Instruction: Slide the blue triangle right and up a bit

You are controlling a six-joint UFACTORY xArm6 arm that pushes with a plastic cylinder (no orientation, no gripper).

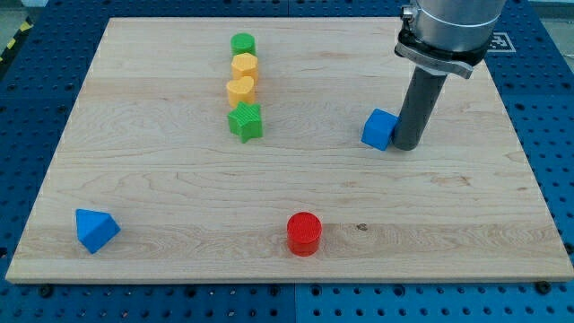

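Claw absent on this arm: a plain rod, holding nothing; my tip (408, 146) sits just right of the blue cube (379, 129), near or touching it. Target blue triangle (95, 230) lies far off at the bench's (161, 179) lower left of the view. Judgement: the tip should travel round to the triangle's lower-left side, passing above the red cylinder (304, 233), then push briefly up-right through its centre so it does not spin.

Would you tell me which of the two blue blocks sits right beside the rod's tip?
The blue cube, in the upper right, sits just left of my tip. The blue triangle lies far off at the bottom left corner.
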